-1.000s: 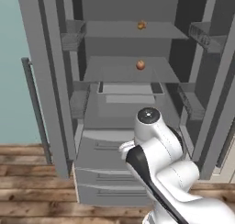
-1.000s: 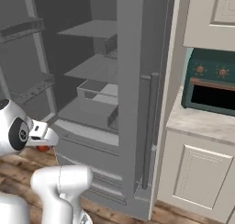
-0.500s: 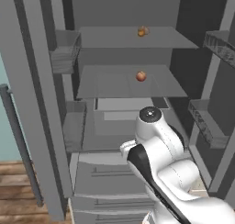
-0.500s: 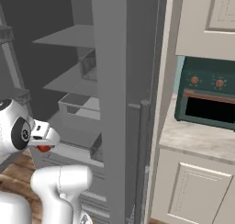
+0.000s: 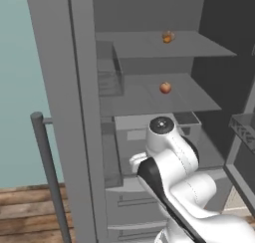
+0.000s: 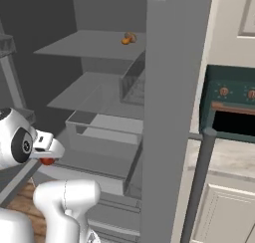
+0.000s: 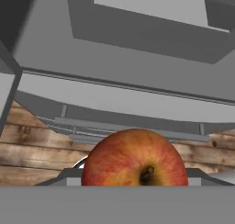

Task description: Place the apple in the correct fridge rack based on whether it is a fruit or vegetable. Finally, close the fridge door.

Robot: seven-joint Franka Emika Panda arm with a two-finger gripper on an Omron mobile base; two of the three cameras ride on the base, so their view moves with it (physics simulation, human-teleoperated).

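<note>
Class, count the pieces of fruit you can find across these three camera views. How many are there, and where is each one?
2. The apple is held in the end effector; orange-brown vegetables sit on the upper fridge rack; a reddish fruit sits on the rack below. Others may be hidden.

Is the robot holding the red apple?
Yes, in the hand view the apple sits right between the gripper's finger tips, above the wooden floor.
</note>
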